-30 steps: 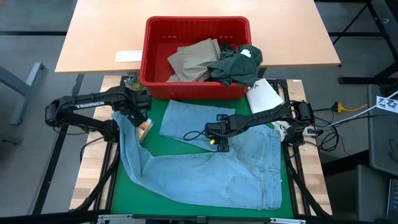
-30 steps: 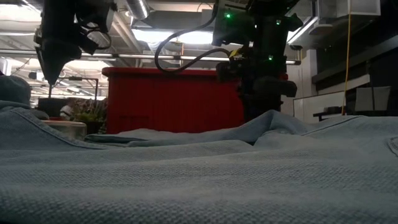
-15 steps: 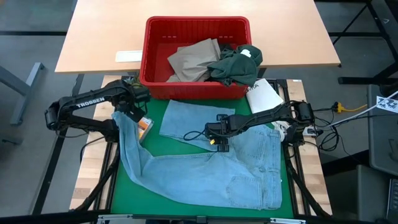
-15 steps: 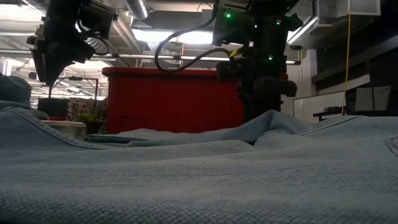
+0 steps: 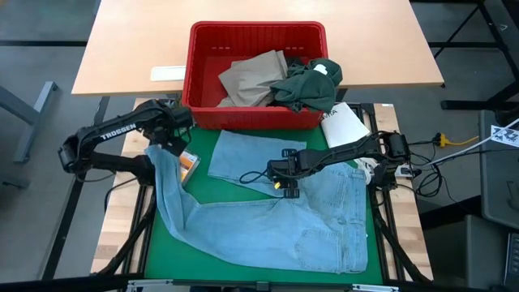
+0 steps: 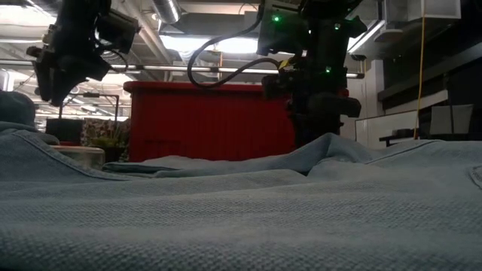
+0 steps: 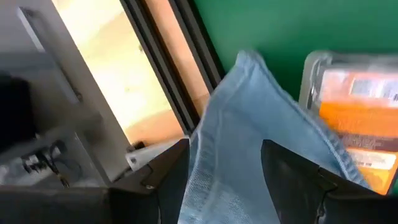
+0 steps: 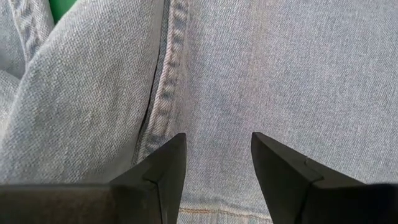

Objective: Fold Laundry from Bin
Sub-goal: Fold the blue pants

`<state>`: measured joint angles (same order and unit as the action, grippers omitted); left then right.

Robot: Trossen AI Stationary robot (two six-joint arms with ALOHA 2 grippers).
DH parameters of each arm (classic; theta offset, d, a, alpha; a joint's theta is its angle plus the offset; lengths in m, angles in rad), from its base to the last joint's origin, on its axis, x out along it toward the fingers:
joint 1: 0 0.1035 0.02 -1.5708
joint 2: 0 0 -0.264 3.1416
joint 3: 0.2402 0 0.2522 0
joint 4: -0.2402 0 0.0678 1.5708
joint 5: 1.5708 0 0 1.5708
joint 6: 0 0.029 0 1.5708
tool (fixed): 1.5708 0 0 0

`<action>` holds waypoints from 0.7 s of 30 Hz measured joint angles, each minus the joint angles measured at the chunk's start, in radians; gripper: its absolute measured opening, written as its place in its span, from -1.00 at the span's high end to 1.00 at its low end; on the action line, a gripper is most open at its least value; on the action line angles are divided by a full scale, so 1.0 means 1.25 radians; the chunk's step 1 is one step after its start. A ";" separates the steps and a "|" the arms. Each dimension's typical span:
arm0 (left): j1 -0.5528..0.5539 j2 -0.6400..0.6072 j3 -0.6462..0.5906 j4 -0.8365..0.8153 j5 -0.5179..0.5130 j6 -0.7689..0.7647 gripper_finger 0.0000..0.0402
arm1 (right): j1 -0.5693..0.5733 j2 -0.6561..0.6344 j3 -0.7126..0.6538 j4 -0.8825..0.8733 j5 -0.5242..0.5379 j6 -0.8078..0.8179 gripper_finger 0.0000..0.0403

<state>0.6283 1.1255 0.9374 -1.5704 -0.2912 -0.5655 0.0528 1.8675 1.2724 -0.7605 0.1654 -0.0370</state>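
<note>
Light blue jeans point(image 5: 268, 219) sprawl across the green mat point(image 5: 203, 195), the red bin point(image 5: 256, 73) of laundry at twelve o'clock on the tan table point(image 5: 130, 49), left gripper point(image 5: 174, 134) spread empty at ten o'clock, right gripper point(image 5: 280, 182) parted, seemingly just touching the denim, ceiling lights point(image 6: 196, 41) beyond.

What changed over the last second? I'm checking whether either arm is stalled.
The left gripper rose and drew back from the jeans toward the bin, open, holding nothing. The right gripper stayed low over the jeans, open. No laundry moved.
</note>
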 joint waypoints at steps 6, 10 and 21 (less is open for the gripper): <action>0.026 0.000 -0.053 -0.001 0.097 0.007 0.03 | 0.000 0.000 0.000 0.000 0.000 -0.022 0.10; 0.026 0.000 -0.058 -0.001 0.068 0.018 0.03 | 0.000 0.000 0.000 0.000 0.000 -0.022 0.10; 0.026 0.000 -0.058 -0.001 0.117 0.023 0.24 | 0.000 0.000 0.000 0.001 0.001 -0.022 0.10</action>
<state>0.6609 1.1255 0.8650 -1.5711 -0.1453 -0.5366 0.0528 1.8675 1.2724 -0.7597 0.1661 -0.0650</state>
